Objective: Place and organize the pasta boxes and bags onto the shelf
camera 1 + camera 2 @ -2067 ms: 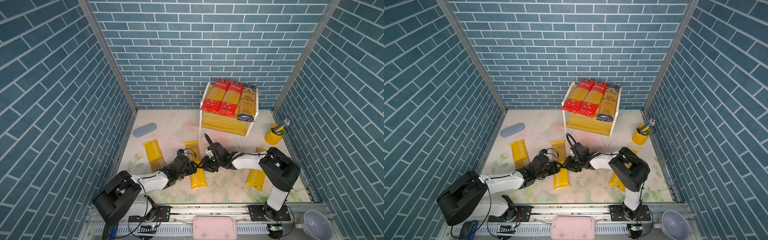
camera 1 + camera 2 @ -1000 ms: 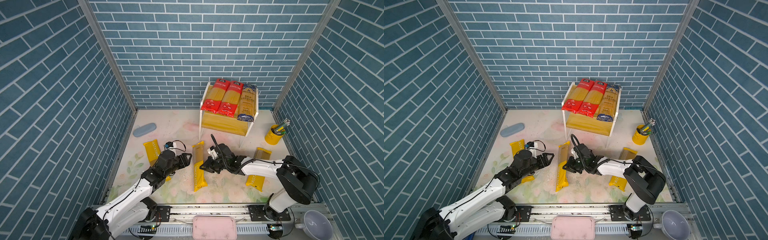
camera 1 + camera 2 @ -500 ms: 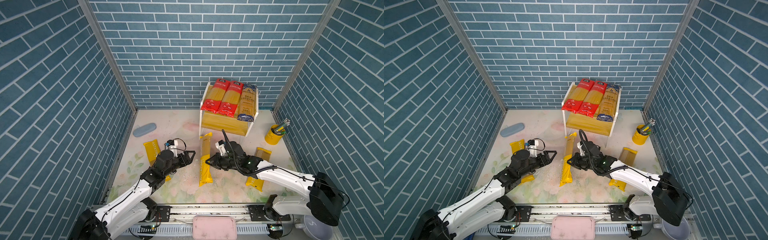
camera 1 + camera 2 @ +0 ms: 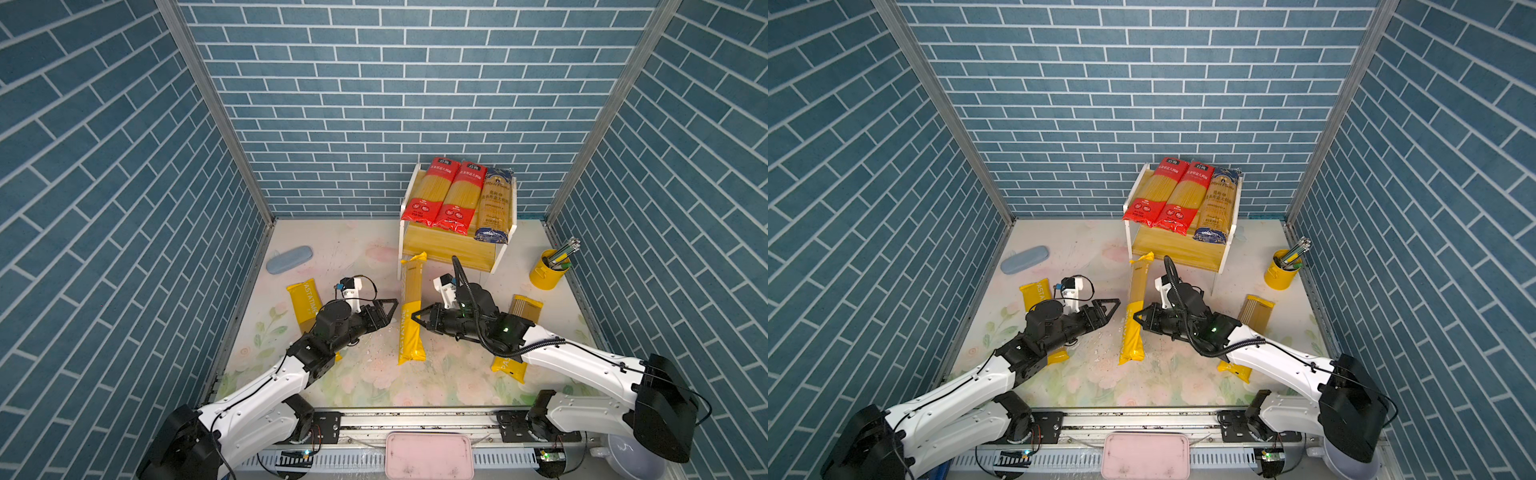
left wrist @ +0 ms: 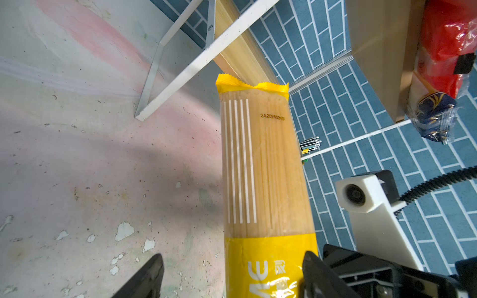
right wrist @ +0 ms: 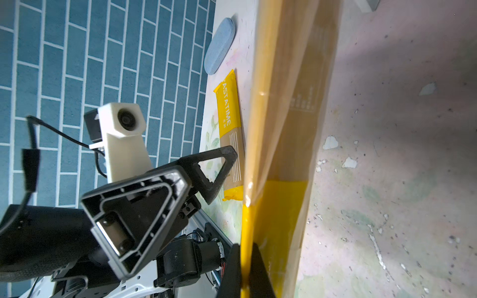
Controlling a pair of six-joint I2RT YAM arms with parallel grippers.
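My right gripper (image 4: 414, 317) is clamped tight on the long edge of the striped packet (image 4: 409, 307), biting the yellow band near its middle; in the right wrist view the fingers (image 6: 233, 271) pinch the film with almost no gap. The packet runs away from me, its far end up at the front left corner of the shelf (image 4: 440, 246), by the lower board. My left gripper (image 4: 390, 308) stands wide open with nothing in it, tips just beside the packet's other edge. Three packets lie on the upper board, and two yellow ones are on the table, partly under my arms.
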